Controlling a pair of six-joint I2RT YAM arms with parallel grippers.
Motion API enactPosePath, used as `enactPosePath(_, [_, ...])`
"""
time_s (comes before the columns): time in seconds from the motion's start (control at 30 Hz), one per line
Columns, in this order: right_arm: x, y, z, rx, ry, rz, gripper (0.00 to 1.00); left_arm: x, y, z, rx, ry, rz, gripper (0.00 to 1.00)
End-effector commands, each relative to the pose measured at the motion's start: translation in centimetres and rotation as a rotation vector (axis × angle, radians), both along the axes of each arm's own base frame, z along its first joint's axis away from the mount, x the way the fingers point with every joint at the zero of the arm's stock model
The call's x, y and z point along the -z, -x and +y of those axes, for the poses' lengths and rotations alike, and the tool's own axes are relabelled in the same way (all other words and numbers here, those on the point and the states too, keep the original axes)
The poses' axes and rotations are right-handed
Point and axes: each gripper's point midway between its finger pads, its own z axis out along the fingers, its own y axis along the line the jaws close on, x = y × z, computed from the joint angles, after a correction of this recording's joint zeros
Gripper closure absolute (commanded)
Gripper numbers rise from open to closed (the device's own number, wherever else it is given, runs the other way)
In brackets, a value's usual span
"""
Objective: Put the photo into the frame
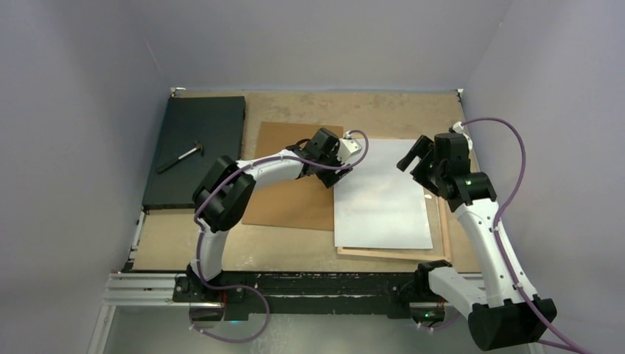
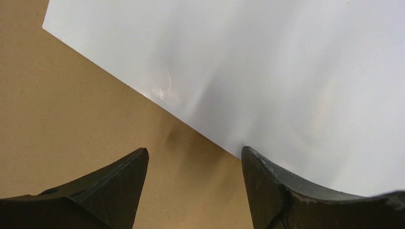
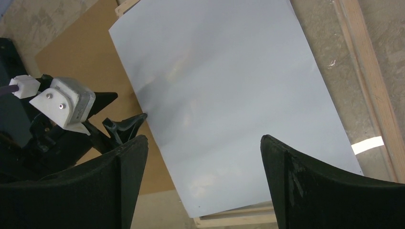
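A: Where is the photo lying?
B: White back up, sitting askew on the frame, long axis running near to far.
A: Nearer claw?
B: Left gripper, spread, straddling its left edge; right gripper hovering above, also spread.

Large rectangular photo lying flat, plain white back up, slightly skewed over the frame, thin light wooden rails showing past the photo's right and near edges, both on the bench's right half
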Motion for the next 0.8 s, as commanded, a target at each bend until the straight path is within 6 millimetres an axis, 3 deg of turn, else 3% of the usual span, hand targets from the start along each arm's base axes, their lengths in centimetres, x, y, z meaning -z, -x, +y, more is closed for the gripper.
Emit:
enactPosePath(0.0, [0.1,-0.2,0.2,-0.007,-0.01,-0.004,0.1,-2.0,-0.6,-1.8,0.009,0.057,-0.03,0.3])
enactPosePath(0.23, [0.3,-0.3,0.3,-0.011,-0.014,0.0,0.1,-2.7,-0.9,-2.2,0.011,0.059,-0.048,0.3])
enactPosePath(0.43, [0.6,-0.3,0.3,-0.013,-0.012,0.0,0.1,-6.1,-4.1,2.1,-0.038,0.05,-0.107,0.3])
enactPosePath(0.57, [1.0,-0.5,0.8,-0.024,-0.035,0.004,0.1,-4.1,-5.4,4.2,-0.065,-0.013,-0.112,0.3])
enactPosePath(0.77, [0.5,-0.7,1.1,-0.03,-0.053,-0.008,0.1,-1.4,-6.2,3.5,-0.092,-0.018,-0.095,0.3])
